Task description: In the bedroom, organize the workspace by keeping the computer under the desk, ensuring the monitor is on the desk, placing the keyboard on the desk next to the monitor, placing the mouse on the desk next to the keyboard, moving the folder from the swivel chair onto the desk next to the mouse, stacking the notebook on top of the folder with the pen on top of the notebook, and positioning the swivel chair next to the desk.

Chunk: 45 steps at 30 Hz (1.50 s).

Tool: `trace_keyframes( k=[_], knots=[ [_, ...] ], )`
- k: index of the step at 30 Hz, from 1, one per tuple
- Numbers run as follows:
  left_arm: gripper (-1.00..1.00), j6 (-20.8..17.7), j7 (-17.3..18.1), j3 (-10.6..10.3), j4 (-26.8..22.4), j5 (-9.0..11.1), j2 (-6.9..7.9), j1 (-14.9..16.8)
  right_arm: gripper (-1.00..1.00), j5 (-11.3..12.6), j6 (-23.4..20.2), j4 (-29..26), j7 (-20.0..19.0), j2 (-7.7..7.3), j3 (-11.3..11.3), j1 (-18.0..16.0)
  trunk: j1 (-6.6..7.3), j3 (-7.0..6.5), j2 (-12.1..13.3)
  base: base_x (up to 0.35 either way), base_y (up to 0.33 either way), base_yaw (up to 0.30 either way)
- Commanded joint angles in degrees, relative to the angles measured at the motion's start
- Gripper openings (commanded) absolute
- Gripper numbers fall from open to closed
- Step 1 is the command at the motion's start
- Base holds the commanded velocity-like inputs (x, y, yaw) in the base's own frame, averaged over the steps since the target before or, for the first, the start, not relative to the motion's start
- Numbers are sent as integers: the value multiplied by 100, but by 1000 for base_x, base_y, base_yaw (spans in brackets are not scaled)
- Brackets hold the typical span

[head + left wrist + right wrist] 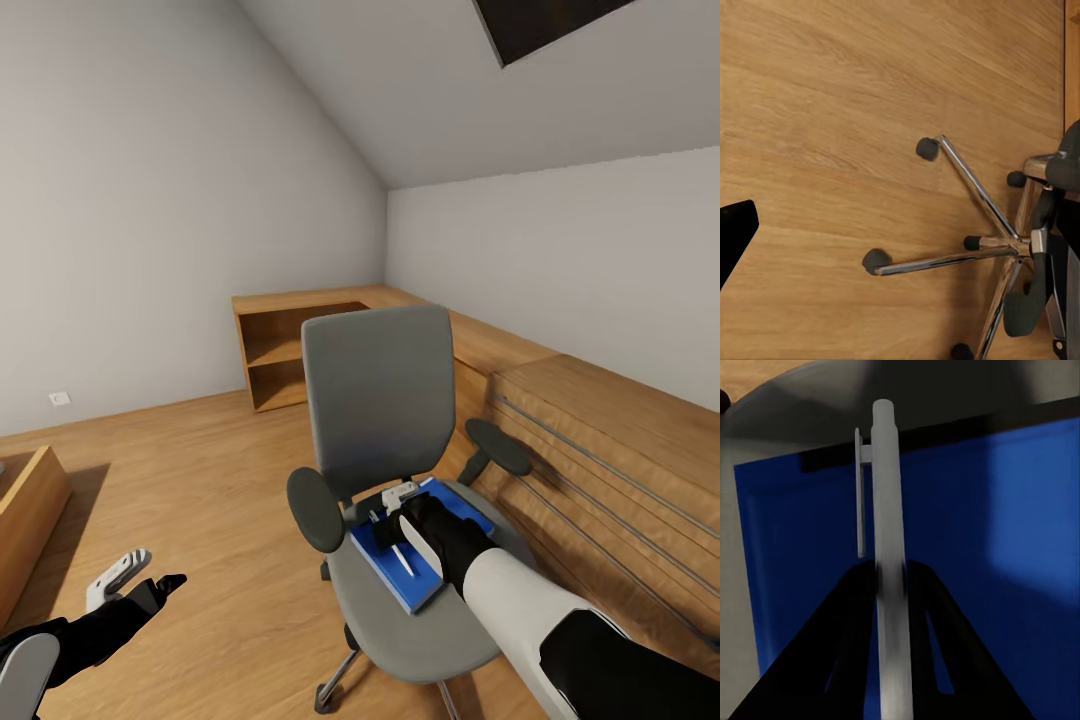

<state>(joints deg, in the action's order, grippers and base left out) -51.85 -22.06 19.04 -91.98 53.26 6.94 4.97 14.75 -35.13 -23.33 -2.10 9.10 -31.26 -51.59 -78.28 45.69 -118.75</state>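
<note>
Swivel chair (385,400) seat: right tool (891,607) clamps pen (888,547) over folder (1005,547).

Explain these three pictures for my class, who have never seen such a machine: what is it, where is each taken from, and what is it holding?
This is a simulated wheeled robot with two arms. The large picture looks down from its head. On the grey swivel chair lies a blue folder. The right gripper, reaching over the chair's seat, is shut on a white pen above the folder; the close-up comes from that wrist's camera. The left gripper hangs open and empty over the wood floor, and its wrist camera looks down on the chair's chrome base.
</note>
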Motion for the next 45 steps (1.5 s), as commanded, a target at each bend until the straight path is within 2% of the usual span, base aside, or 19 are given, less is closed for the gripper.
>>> trace_keyframes(
  k=[1, 16, 28, 36, 45],
  knots=[
    [100, -19, -53, 3, -5, 59, 0, 4, -100, 46, -20, -5, 7, -5, -38, -7, 1, 6, -3, 0, 0, 0],
    [100, -18, -53, 0, 12, 45, -4, 4, -100, 54, -20, -5, 7, -5, -38, -8, 1, 6, -3, -13, 0, 0],
    [100, -18, -53, 59, 12, 44, 0, 4, -100, 55, -20, -5, 7, -5, -38, -6, 1, 6, -3, -279, 0, 0],
    [100, -12, -53, 72, 13, 44, -8, 4, -100, 54, -18, -37, 13, -22, -26, -3, 177, -138, 318, -315, 0, 0],
    [100, -10, -53, 67, 19, 44, -14, 4, -100, 62, -8, -76, 10, -28, -6, -1, 374, -299, 679, -74, 0, 0]
  ],
)
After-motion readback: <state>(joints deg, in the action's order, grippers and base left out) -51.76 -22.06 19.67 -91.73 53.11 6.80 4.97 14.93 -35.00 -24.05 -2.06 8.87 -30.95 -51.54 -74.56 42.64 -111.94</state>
